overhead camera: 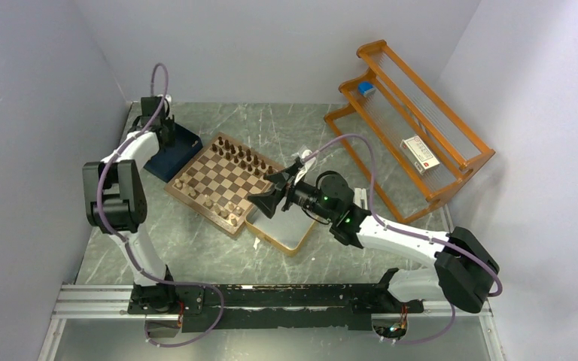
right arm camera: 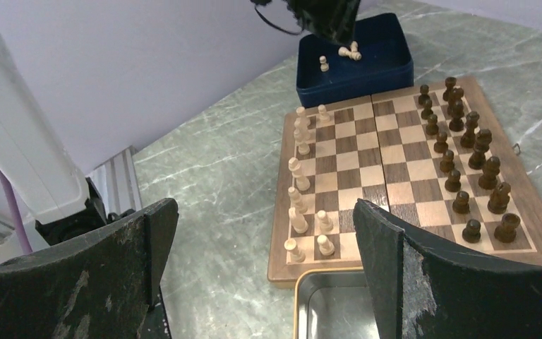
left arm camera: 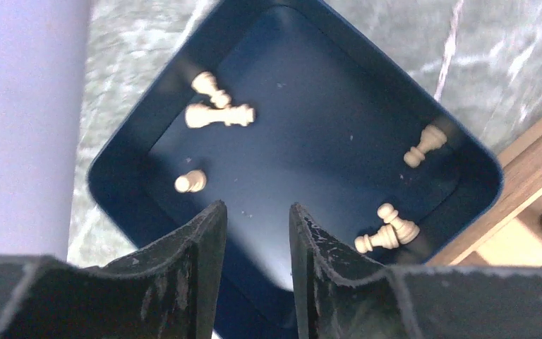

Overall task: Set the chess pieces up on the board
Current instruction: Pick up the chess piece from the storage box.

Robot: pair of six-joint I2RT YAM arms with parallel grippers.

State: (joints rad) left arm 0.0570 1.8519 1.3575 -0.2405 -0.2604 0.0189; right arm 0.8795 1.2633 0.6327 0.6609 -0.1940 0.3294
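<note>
We see loose pale chess pieces [left arm camera: 219, 114] lying in the navy tray [left arm camera: 310, 141], far-left of the board [right arm camera: 388, 162] | dark pieces [right arm camera: 466, 141] ranked on board | left claw [left arm camera: 256, 208] apart, empty, above tray | right claw [right arm camera: 262, 206] wide apart over silver tin [right arm camera: 332, 311]

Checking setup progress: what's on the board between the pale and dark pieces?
Nothing: the right wrist view shows only bare squares on the board between the pale pieces and the dark pieces.

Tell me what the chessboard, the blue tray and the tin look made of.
The board: wood, grain lines show, satin sheen. The navy tray: likely plastic or painted metal, smooth and matte. The tin: metal, dull silver inside with a gold rim.
</note>
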